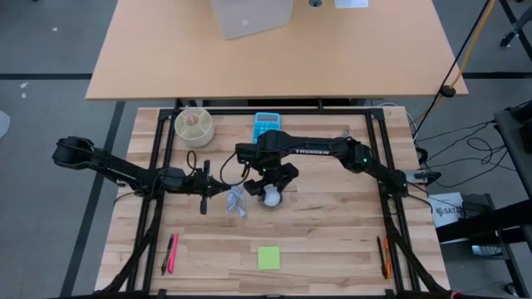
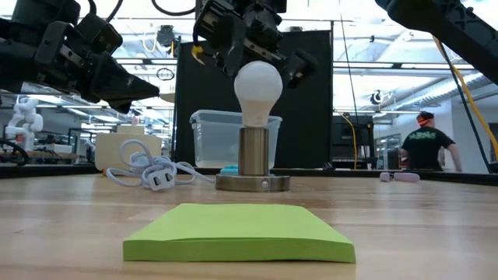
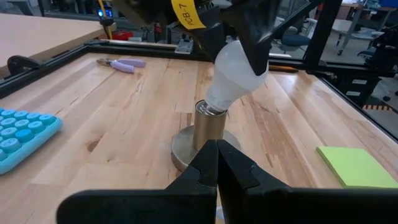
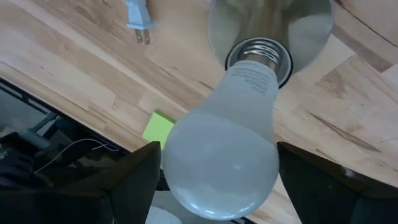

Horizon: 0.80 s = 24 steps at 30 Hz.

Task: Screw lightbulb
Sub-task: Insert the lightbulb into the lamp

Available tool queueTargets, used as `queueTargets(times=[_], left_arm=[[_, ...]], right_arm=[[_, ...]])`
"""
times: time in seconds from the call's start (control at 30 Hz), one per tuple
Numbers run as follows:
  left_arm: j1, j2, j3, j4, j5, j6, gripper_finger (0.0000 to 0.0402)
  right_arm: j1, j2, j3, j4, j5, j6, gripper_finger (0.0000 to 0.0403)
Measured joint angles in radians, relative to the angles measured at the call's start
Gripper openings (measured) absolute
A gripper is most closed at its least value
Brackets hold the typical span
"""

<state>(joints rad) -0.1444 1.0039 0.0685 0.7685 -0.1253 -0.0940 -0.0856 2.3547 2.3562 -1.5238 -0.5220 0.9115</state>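
The white lightbulb (image 2: pixel 258 85) leans toward the table's front with its screw base in the mouth of the grey metal socket (image 2: pixel 253 155), which rests on its round disc foot at the table's middle (image 1: pixel 272 199). My right gripper (image 4: pixel 217 180) reaches down over the bulb with one finger on each side of the globe. My left gripper (image 3: pixel 217 152) is shut and hovers level to the left of the socket, pointing at it with nothing held. A white cord with a plug (image 1: pixel 237 202) lies between it and the socket. My right gripper has the lightbulb's globe (image 4: pixel 186 155) between its two fingers at its widest part. The fingers (image 4: pixel 134 180) slant down from above and the table's far side. The bulb is tilted, its threaded base (image 4: pixel 261 56) resting askew in the socket's mouth.
A blue calculator (image 1: pixel 267 126) and a round tan container (image 1: pixel 194 126) sit at the far side. A green sticky pad (image 1: pixel 268 257) lies near the front edge, with pens at the front left (image 1: pixel 170 253) and front right (image 1: pixel 384 256). A person (image 2: pixel 424 148) stands in the room behind.
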Motion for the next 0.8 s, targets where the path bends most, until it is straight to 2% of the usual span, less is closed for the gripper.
queueTargets(times=[0.57,0.8], left_arm=[[0.000,0.000,0.000,0.000,0.000,0.002,0.0000],[0.000,0.000,0.000,-0.001,0.000,0.002,0.0000]], right_arm=[[0.000,0.000,0.000,0.004,0.065,0.043,0.0309],[0.004,-0.014,-0.001,0.007,0.154,0.068,0.0309]])
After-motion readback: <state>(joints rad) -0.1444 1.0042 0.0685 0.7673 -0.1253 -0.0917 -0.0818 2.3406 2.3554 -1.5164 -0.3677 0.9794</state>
